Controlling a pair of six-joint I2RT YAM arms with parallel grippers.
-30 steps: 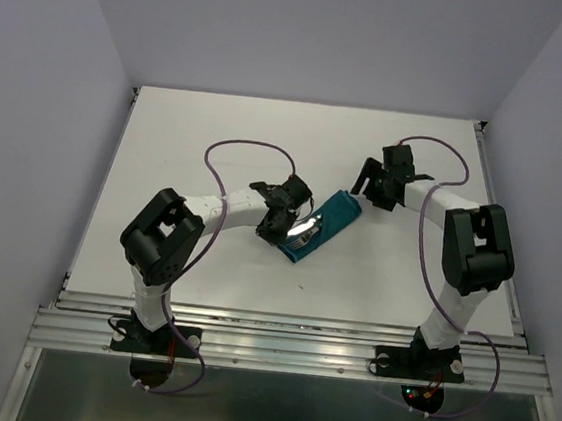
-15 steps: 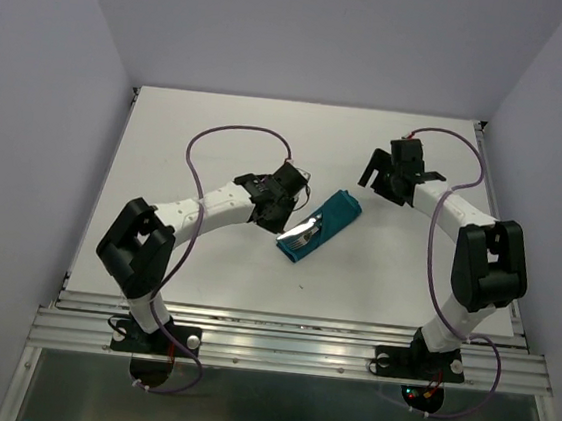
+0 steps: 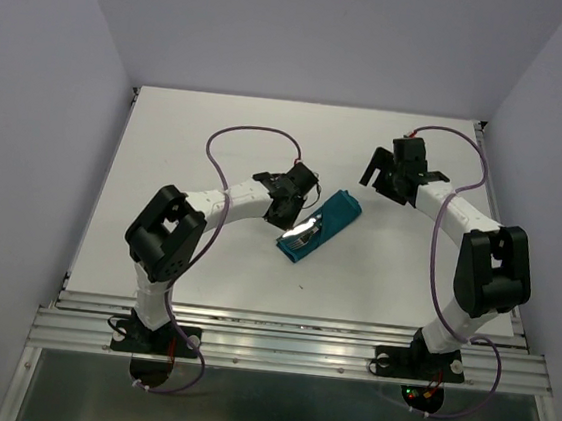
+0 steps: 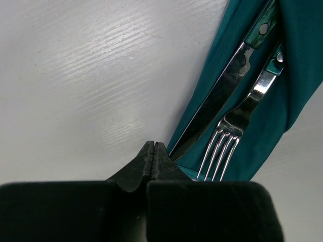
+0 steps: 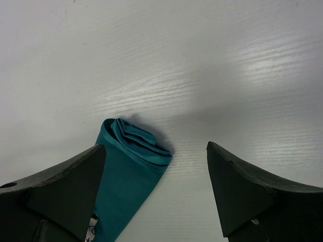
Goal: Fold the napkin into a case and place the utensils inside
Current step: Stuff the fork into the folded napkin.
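At centre, case [image 3: 336,217] diagonal, mouth near-left

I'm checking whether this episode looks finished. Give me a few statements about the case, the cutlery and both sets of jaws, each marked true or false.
1. The left jaws are shut and hold nothing. True.
2. The right jaws grip the far end of the case. False: they stand open and empty, apart from the cloth.
3. A knife and a fork lie in the case, with their metal heads showing at its open end. True.
4. The case hangs over the edge of the table. False: it lies flat near the middle of the table.
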